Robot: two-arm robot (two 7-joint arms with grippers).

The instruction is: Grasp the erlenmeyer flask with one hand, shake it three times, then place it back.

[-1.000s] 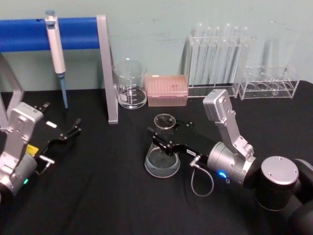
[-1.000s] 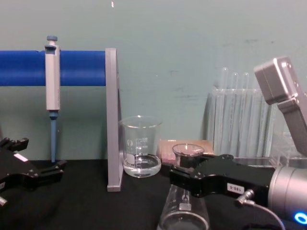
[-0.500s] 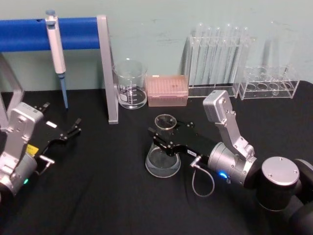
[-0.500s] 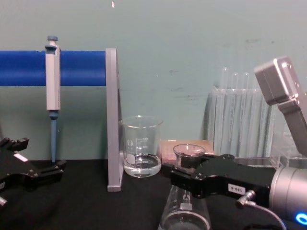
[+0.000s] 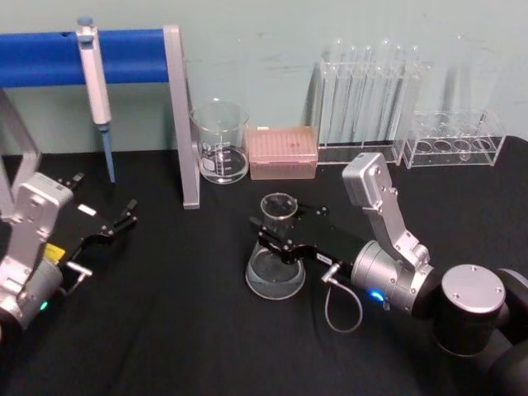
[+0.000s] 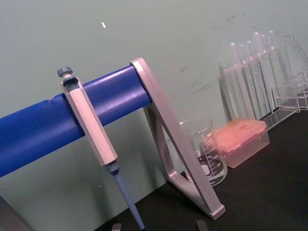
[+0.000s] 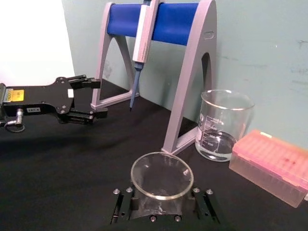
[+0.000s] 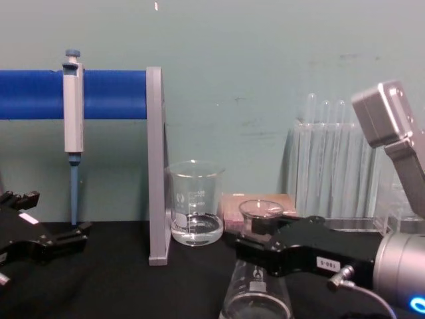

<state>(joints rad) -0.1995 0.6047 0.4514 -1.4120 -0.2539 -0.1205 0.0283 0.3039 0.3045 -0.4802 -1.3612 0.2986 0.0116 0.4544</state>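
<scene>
Erlenmeyer flask point(image 5: 276, 256): upright at the middle of the black bench point(image 5: 181, 330), its wide base low and its flared rim uppermost; whether the base touches the cloth cannot be told from the head view.
Right end effector point(image 5: 272, 233): opening around the flask's neck just below the rim — one black finger on each side, as the right wrist view shows with the rim point(image 7: 162, 175) between the finger mounts.
Right arm: silver-grey, reaching in from the right edge of the bench, with a small white label on the black gripper body in the chest view point(image 8: 324, 263).
Left end effector point(image 5: 124, 216): parked at the left of the bench, well apart from the flask, its fingers spread with nothing between them.
Beaker point(image 5: 220, 142): cylindrical glass with a printed scale, behind the flask, just beside the grey stand leg.
Pink tip box point(image 5: 281, 152): right of the beaker, near the back wall.
Pipette stand point(image 5: 180, 115): blue bar on grey legs — a pipette point(image 5: 94, 87) hangs from it, tip down.
Test tube racks point(image 5: 370, 99): clear, at the back right, seemingly holding tall tubes.
</scene>
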